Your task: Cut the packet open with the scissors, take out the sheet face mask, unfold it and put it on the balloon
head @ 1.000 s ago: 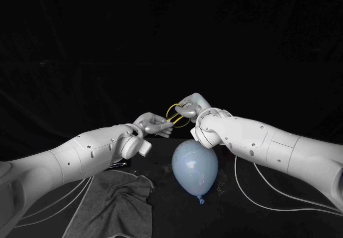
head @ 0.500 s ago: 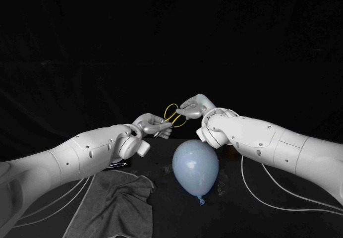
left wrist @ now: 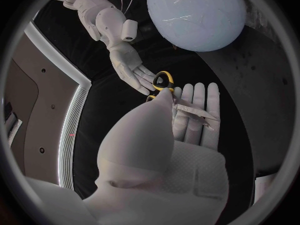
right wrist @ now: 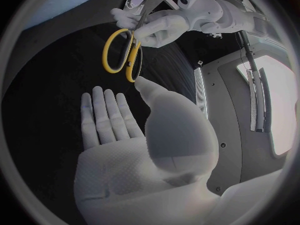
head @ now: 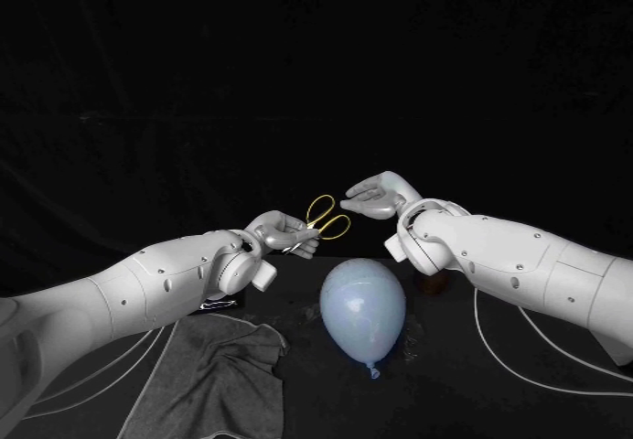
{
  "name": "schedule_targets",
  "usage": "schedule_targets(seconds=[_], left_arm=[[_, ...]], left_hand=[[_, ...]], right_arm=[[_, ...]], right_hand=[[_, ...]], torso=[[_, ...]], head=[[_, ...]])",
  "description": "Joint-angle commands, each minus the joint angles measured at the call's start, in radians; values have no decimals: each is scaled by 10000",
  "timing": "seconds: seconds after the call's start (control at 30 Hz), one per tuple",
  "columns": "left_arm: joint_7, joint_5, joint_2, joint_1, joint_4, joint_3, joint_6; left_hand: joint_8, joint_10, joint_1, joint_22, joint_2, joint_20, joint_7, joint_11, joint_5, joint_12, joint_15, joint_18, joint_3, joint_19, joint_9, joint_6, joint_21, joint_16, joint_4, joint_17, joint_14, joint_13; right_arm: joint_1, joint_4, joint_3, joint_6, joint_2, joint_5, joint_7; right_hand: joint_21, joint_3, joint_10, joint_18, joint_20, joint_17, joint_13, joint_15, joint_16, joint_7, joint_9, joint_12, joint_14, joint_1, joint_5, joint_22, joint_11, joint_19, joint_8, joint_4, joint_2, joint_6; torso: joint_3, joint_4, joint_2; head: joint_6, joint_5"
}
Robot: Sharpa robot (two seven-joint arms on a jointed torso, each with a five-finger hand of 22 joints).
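Robot lab, blk-draped table [head: 330, 412], dark backdrop [head: 316, 73]

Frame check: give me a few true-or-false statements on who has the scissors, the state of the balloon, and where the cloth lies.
1. The left hand holds the scissors. True.
2. The right hand grips the scissors too. False: it is near their yellow handles with its fingers stretched out, holding nothing.
3. The balloon lies between the two arms. True.
4. The sheet mask is on the balloon. False: the balloon's surface is bare.
5. The grey cloth lies on the robot's right of the balloon. False: it lies on the robot's left, below the left arm.
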Motion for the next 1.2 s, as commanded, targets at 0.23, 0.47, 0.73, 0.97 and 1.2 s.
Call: schedule_targets(seconds=[0.23, 0.47, 0.73, 0.97, 1.2], left_arm=[[-77, -1, -174, 22, 123, 14, 548], [-131, 32, -303, 26, 218, 27, 630], [-174, 71, -339, 28, 321, 33, 672], [-153, 91, -371, 28, 408, 45, 656], [-146, 113, -429, 30, 510, 66, 617]], left_hand=[[190, 146, -335, 4, -439, -19, 40, -1, 33, 10, -23, 64, 1101, 130, 144, -82, -72, -78, -165, 106, 110, -9], [272, 179, -540, 9, -633, -28, 41, -6, 34, 13, -29, 63, 1564, 166, 225, -106, -80, -95, -196, 160, 138, -7], [358, 223, -755, 13, -811, -39, 57, -12, 33, 16, -37, 63, 1991, 202, 311, -134, -83, -105, -237, 219, 172, -5], [384, 240, -819, 15, -856, -44, 67, -14, 33, 16, -41, 63, 2114, 215, 337, -140, -81, -103, -252, 239, 188, -5], [408, 257, -871, 17, -899, -50, 76, -15, 33, 18, -44, 64, 2230, 230, 362, -145, -77, -103, -277, 259, 200, -4]], right_arm=[[225, 619, 2, 666, -830, -1838, 1781], [438, 1237, 6, 820, -1098, -5167, 1691], [492, 1480, -5, 1016, -746, -7589, 214], [493, 1284, -65, 1119, -297, -8668, -422], [458, 965, -136, 1428, 91, -9442, -733]], right_hand=[[3143, 598, 965, 146, -1471, 1269, 0, -1349, 1955, -145, -215, 31, 5631, 889, -378, 1621, -751, 4199, -19, -735, 173, 828], [9275, 1289, 1381, -716, -1469, 8693, 3, -1336, 8846, -216, -463, -22, 7036, 449, -35, 7908, -781, 6644, -285, -743, -347, 1152], [9476, 1223, 719, -702, -1368, 9068, 6, -1247, 9232, -181, -610, -24, 6975, 404, -186, 8151, -733, 6499, -617, -744, -554, 504], [9385, 1132, 473, -660, -1351, 9175, 7, -1244, 9330, -267, -596, -29, 6982, 433, -189, 8054, -732, 6390, -573, -773, -586, 520], [8641, 725, -362, -456, -1407, 8904, 8, -1166, 9258, -441, -686, -17, 6886, 471, -315, 7292, -719, 5779, -647, -821, -646, -8]], torso=[[3, 15, 26], [-5, 11, 10], [-22, 11, -2], [-35, 9, 14], [-33, 8, 19]], head=[[-23, 128], [-74, 137], [-81, 126], [-90, 124], [-115, 122]])
